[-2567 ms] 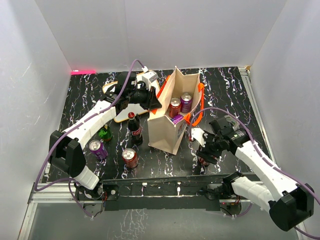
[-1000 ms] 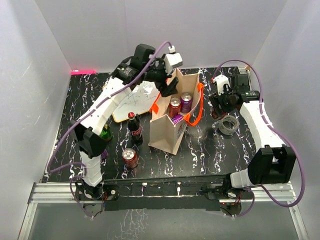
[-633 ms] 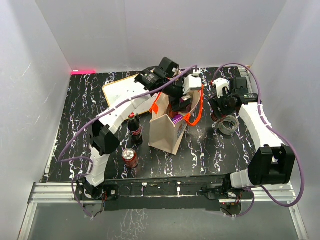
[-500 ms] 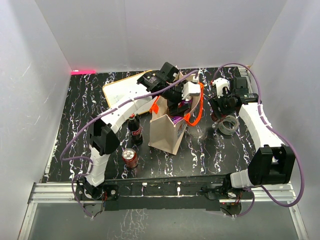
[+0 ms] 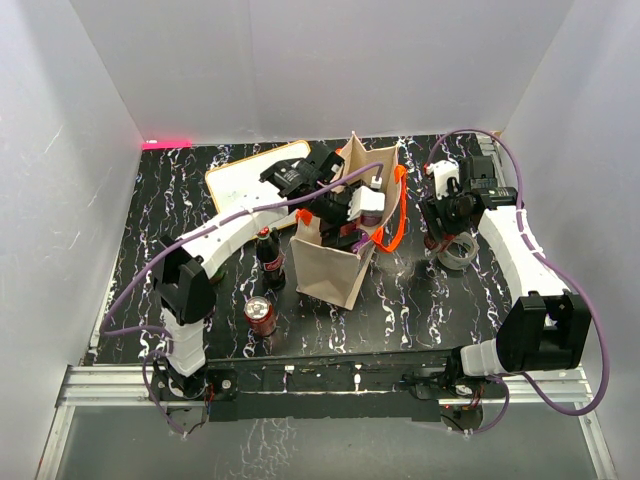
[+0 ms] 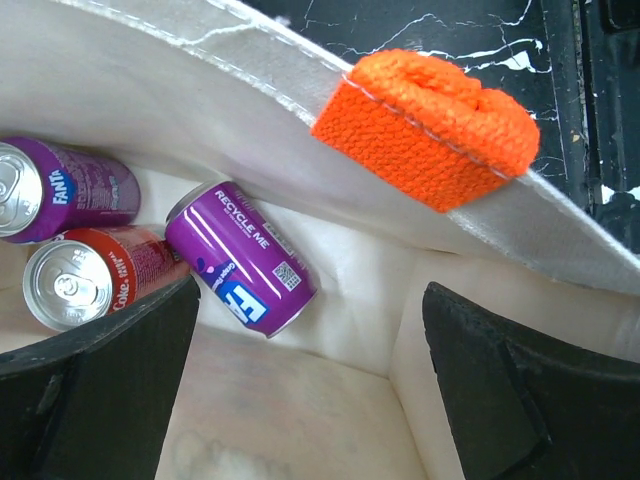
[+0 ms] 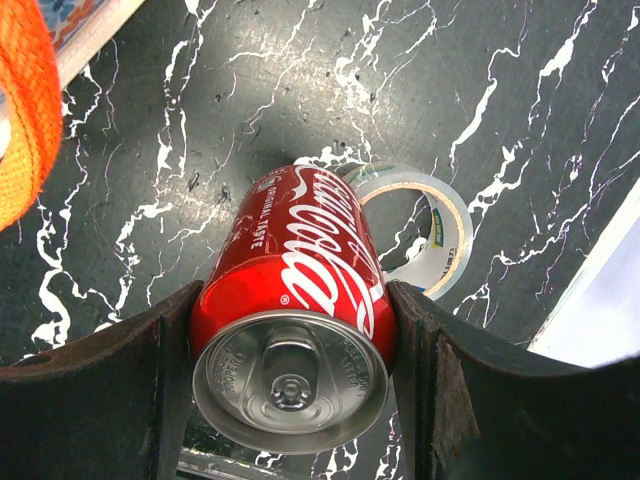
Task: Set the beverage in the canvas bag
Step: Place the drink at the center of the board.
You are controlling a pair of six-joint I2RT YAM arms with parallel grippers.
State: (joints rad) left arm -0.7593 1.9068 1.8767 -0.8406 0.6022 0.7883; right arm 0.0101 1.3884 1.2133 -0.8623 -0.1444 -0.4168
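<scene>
Beige canvas bag [image 5: 326, 266], orange handles [image 6: 427, 142], red can [image 7: 300, 285]

The left arm [image 5: 235, 222] and right arm [image 5: 515, 250] have white shells, black joints and looping purple cables [image 5: 475, 131].

Black marble-patterned table [image 5: 420, 300], taken from the canvas bag [image 5: 325, 270] standing near centre: framed whiteboard [image 5: 245, 180] flat at 11 o'clock; cola bottle [image 5: 269, 258] upright at 9 (just beside the bag); red drink can [image 5: 261, 316] at 7; tape roll [image 5: 457, 253] at 3.

The red can [image 7: 300, 270] is glossy metal, the canvas bag [image 6: 340, 275] matt cloth.
</scene>
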